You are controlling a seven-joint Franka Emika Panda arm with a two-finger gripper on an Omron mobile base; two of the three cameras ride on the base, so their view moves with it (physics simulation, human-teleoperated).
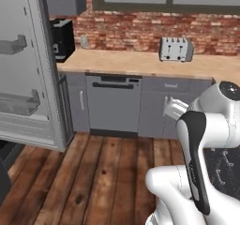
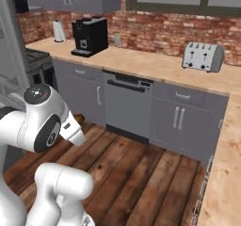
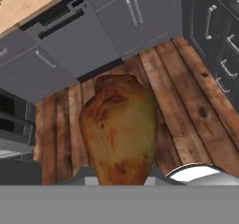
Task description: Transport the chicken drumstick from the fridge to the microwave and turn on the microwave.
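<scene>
Plainly, the left base view has the fridge [image 1: 33,69] at the left edge with its door swung open, bare door bins showing, while the arm folds low at the lower right. A toaster [image 1: 176,49] sits toward the back edge of the wooden surface [image 1: 117,62], to the right of a dishwasher [image 1: 113,104].

From the right base view, the arm's elbow rises at the lower left; a black coffee machine [image 2: 90,36] stands near the surface's left end.

Looking along the hand, the chicken drumstick [image 3: 119,129] is large and close, rising from the tool [image 3: 122,181] at the bottom, over the plank floor [image 3: 186,111]. The tool looks clenched on the drumstick, its tips hidden behind the meat. Carrying it tucked close probably keeps it steady during transport.
</scene>
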